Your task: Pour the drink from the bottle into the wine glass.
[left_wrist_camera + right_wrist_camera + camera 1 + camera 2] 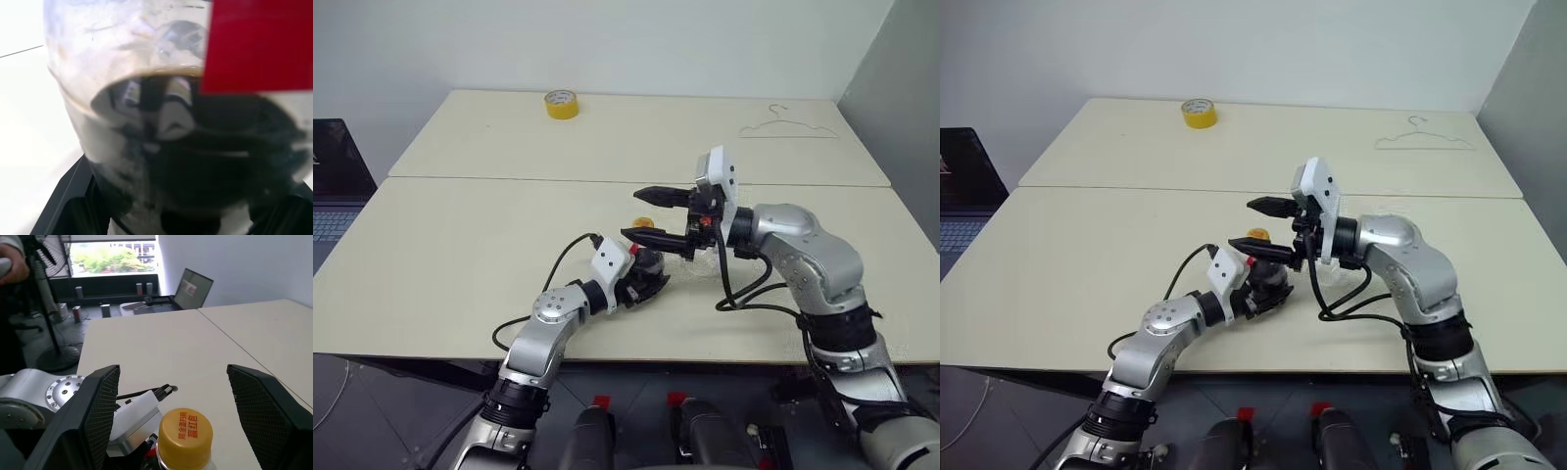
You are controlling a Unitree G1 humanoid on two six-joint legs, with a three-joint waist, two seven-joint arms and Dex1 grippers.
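At the far edge of the table (460,225) we see 1 yellow tape roll (560,103) and 1 wire hanger (787,126), well apart.

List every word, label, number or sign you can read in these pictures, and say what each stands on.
Yellow cap of the bottle: two rows of small red Chinese characters, too small to read surely.
Red label on the bottle's neck: no print shows.
Nothing else carries readable text.

Beige tables (460,255), tape roll (560,103), hanger (788,127)
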